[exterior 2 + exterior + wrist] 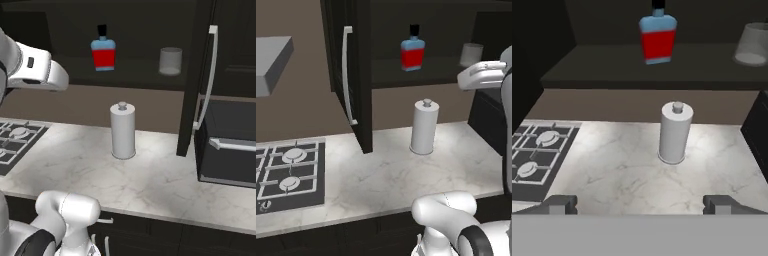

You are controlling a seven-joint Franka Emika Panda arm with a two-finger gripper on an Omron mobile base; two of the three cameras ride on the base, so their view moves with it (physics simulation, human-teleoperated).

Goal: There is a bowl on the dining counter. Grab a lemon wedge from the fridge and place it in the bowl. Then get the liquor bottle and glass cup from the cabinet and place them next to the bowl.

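An open black wall cabinet (pixel 406 65) hangs above a marble-look tabletop (pixel 371 180), both doors swung wide, with silver bar handles seen on the left door (pixel 347 75) in the left base view and on the right door (pixel 207 75) in the right base view. On the cabinet's shelf stands the liquor bottle (pixel 412 52), upright, red-bodied with light blue shoulders and a black cap; the glass cup (pixel 471 54) sits on the same shelf, well apart from it to the right. Directly below, a white paper-towel roll (pixel 422 127) stands upright on the tabletop, near the back wall. A gas cooktop (pixel 288 172) is set into the tabletop at the left, under a grey range hood (pixel 273 62). The robot's claw (pixel 640 204) is held wide open, its two dark fingertips (pixel 559 204) far apart at the bottom of the hand view, holding nothing and touching nothing. It faces the cabinet from well back, with the bottle (pixel 658 37) and cup (pixel 752 44) up ahead and the towel roll (pixel 674 132) between.
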